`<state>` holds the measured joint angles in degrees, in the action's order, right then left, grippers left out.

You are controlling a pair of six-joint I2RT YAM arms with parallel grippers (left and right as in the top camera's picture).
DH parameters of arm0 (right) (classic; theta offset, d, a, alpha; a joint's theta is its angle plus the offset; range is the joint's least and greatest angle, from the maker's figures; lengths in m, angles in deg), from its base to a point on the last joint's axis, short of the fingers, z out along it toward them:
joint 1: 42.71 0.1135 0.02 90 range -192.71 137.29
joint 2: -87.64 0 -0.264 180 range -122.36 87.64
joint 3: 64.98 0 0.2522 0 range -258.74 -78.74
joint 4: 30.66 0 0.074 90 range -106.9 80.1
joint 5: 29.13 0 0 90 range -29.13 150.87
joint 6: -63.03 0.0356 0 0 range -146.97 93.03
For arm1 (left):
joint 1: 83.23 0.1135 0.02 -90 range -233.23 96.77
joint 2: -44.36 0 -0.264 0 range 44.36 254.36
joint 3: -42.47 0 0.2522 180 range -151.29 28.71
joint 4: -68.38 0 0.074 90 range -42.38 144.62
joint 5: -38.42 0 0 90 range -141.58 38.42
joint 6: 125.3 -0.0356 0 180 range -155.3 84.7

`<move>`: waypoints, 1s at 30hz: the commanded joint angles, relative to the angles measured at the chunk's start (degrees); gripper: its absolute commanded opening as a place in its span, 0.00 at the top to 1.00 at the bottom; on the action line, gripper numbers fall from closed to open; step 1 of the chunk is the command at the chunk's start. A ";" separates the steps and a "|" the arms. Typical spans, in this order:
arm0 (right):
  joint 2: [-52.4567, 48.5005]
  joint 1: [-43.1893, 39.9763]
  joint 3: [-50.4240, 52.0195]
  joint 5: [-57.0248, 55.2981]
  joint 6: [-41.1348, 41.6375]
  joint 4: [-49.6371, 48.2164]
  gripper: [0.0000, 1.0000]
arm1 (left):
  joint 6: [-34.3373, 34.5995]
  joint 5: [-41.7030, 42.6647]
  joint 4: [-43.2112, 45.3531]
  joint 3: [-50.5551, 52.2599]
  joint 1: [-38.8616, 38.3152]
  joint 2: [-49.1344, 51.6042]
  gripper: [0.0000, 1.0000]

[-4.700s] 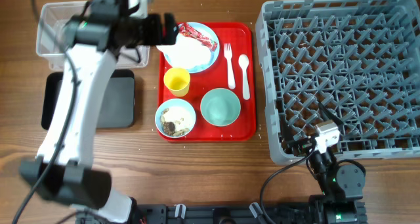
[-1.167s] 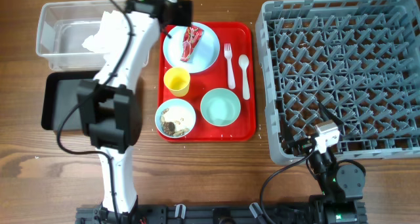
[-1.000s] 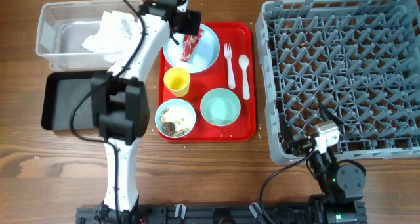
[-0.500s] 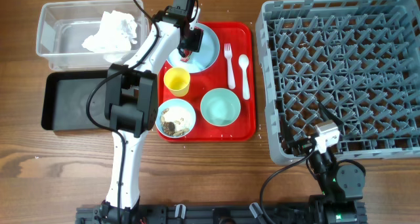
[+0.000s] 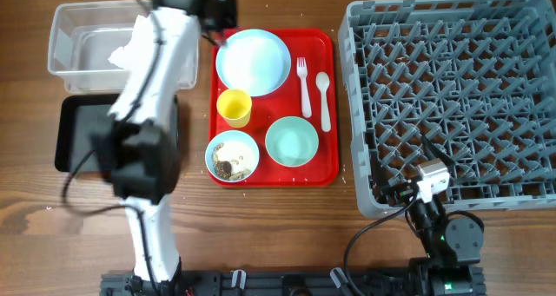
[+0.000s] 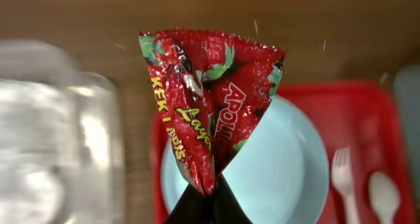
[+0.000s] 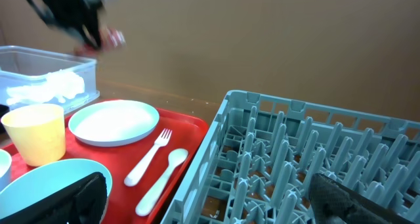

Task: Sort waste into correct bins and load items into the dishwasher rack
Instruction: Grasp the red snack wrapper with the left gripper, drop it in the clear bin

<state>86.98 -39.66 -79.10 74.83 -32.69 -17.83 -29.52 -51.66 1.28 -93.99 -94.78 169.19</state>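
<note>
Left claw (image 6: 207, 207) clenched on corner of red snack wrapper (image 6: 210, 106), holding it clear above bare plate (image 6: 289, 178), near clear tub (image 5: 74, 36) containing napkin (image 5: 122, 55). Likely heading binward. Right claw (image 5: 395, 192) spread wide, empty, parked at rack (image 5: 452, 88) corner.

From my seat, all I get of the room is the wooden table (image 5: 278, 235), mid-brown with grain running left to right, filling the overhead view to every edge. Through the right wrist camera a plain brown surface (image 7: 275, 40) rises beyond the table; wall or board, I can't tell. The light is even and soft, with only faint shadows on the wood
</note>
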 commanded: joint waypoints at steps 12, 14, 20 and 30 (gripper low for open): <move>0.24 -0.28 0.07 0.79 -0.28 -0.31 0.00 | 4.13 2.19 -2.23 -1.09 15.54 2.54 0.05; 0.24 -0.28 0.07 0.79 -0.28 -0.31 0.00 | 4.15 3.61 -3.15 -1.09 15.43 -0.57 0.05; 0.24 -0.28 0.07 0.76 -0.31 -0.31 0.00 | 14.86 6.05 -18.18 -1.09 11.32 -14.19 0.20; 0.24 -0.28 0.07 0.76 -0.31 -0.31 0.00 | 28.04 -0.59 -38.01 4.39 -8.00 -17.44 0.32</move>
<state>86.98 -39.66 -79.10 74.83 -32.69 -17.85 -6.81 -48.16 -36.77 -93.59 -98.19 151.23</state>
